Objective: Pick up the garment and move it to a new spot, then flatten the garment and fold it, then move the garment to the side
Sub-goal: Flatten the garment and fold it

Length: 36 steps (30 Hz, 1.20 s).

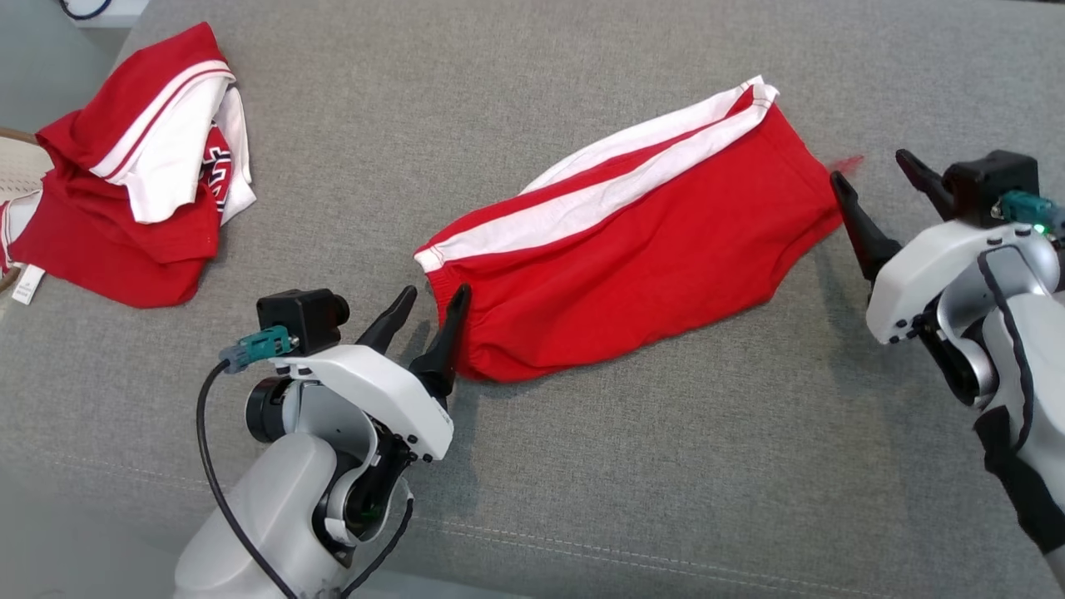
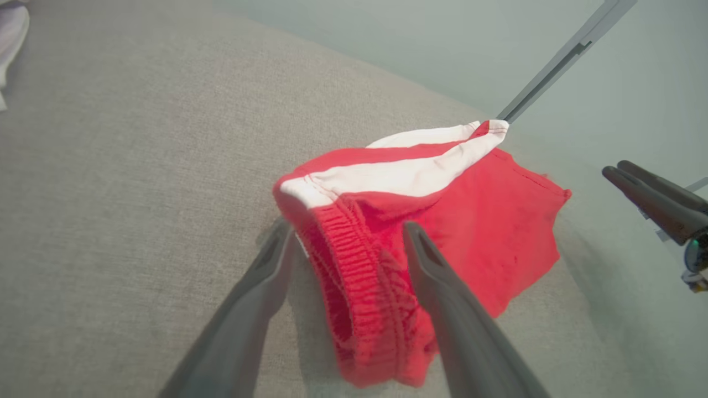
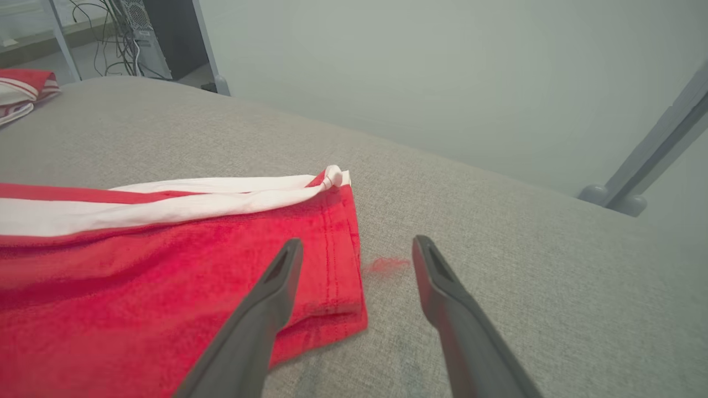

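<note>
Garment (image 1: 632,274), red with white side stripes, laid flat on the grey surface (image 1: 582,499) between the two claws. The left claw (image 1: 428,320) is held wide open, straddling the elastic waistband (image 2: 359,265). The right claw (image 1: 878,187), equally open, is poised at the leg hem (image 3: 343,249). Nothing is gripped. The flatten-and-fold step is judged in hand; closure on both ends is called for next.
</note>
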Tool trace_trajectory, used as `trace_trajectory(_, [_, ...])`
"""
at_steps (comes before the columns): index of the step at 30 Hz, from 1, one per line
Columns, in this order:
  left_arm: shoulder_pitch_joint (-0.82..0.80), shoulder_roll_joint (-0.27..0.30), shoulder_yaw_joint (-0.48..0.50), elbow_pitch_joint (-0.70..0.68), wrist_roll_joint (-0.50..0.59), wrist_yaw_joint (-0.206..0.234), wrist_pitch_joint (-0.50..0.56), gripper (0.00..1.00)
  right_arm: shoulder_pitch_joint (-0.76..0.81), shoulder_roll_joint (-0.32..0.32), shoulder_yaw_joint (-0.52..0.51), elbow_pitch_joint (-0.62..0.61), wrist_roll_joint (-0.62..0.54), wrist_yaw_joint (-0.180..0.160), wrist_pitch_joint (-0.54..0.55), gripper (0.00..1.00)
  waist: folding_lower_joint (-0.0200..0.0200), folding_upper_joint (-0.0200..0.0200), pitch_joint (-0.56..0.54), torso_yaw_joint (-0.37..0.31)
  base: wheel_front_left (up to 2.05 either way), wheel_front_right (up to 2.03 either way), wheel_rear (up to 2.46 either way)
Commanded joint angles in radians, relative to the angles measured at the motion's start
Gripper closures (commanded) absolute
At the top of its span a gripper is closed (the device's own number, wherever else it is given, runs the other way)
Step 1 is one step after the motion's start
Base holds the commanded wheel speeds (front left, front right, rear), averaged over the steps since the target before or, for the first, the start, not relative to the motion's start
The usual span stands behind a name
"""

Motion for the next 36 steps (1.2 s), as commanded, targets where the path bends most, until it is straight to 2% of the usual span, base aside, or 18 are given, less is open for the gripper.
trace_trajectory(1, [-0.051,0.012,0.038,0.010,-0.013,-0.014,0.004,0.00,-0.046,-0.019,0.045,0.010,0.024,0.000,0.018,0.00,0.0000,-0.0001,0.026,0.006,0.00,0.00,0.00])
trace_trajectory(9, [-0.106,-0.049,0.040,0.118,-0.087,-0.104,0.024,0.00,-0.193,-0.044,0.171,0.176,0.129,0.000,0.107,0.00,0.0000,-0.0001,0.088,0.040,0.00,0.00,0.00])
trace_trajectory(23, [-0.195,-0.100,0.046,0.298,-0.160,-0.195,0.061,0.00,-0.316,-0.030,0.350,0.305,0.345,0.000,0.225,0.00,0.0000,-0.0001,0.143,0.061,0.00,0.00,0.00])
trace_trajectory(24, [-0.199,-0.102,0.046,0.308,-0.163,-0.200,0.063,0.00,-0.323,-0.030,0.361,0.311,0.354,0.000,0.231,0.05,0.0000,-0.0001,0.144,0.060,0.00,0.00,0.00])
trace_trajectory(25, [-0.202,-0.105,0.044,0.317,-0.169,-0.207,0.071,0.00,-0.329,-0.031,0.369,0.317,0.362,0.000,0.231,0.55,0.0000,-0.0001,0.145,0.059,0.00,0.00,0.00])
trace_trajectory(26, [-0.203,-0.108,0.044,0.325,-0.180,-0.215,0.078,0.00,-0.332,-0.029,0.375,0.323,0.375,0.000,0.234,0.95,0.0000,-0.0001,0.146,0.059,0.00,0.00,0.00])
trace_trajectory(27, [-0.205,-0.112,0.047,0.329,-0.189,-0.223,0.077,0.00,-0.334,-0.026,0.379,0.327,0.391,0.000,0.236,1.00,0.0000,-0.0001,0.147,0.060,0.00,0.00,0.00])
trace_trajectory(28, [-0.207,-0.113,0.044,0.334,-0.192,-0.229,0.079,0.19,-0.336,-0.026,0.386,0.329,0.403,0.000,0.235,1.00,0.0000,-0.0001,0.147,0.060,0.00,0.00,0.00])
trace_trajectory(29, [-0.208,-0.113,0.042,0.338,-0.193,-0.233,0.079,0.64,-0.336,-0.028,0.393,0.332,0.412,0.000,0.233,1.00,0.0000,-0.0001,0.146,0.060,0.00,0.00,0.00])
trace_trajectory(31, [-0.206,-0.112,0.042,0.347,-0.200,-0.241,0.077,0.71,-0.330,-0.029,0.402,0.332,0.439,0.000,0.227,1.00,0.0000,-0.0001,0.143,0.060,0.00,0.00,0.00])
trace_trajectory(32, [-0.205,-0.110,0.041,0.350,-0.202,-0.245,0.076,0.79,-0.326,-0.031,0.407,0.328,0.452,0.000,0.222,1.00,0.0000,-0.0001,0.141,0.059,0.00,0.00,0.00])
trace_trajectory(34, [-0.200,-0.105,0.041,0.352,-0.207,-0.251,0.073,0.75,-0.313,-0.031,0.400,0.315,0.492,0.000,0.200,1.00,0.0000,-0.0001,0.137,0.055,0.00,0.00,0.00])
trace_trajectory(36, [-0.189,-0.096,0.041,0.349,-0.216,-0.256,0.074,0.78,-0.293,-0.031,0.405,0.292,0.524,0.000,0.183,1.00,0.0000,-0.0001,0.131,0.046,0.00,0.00,0.00])
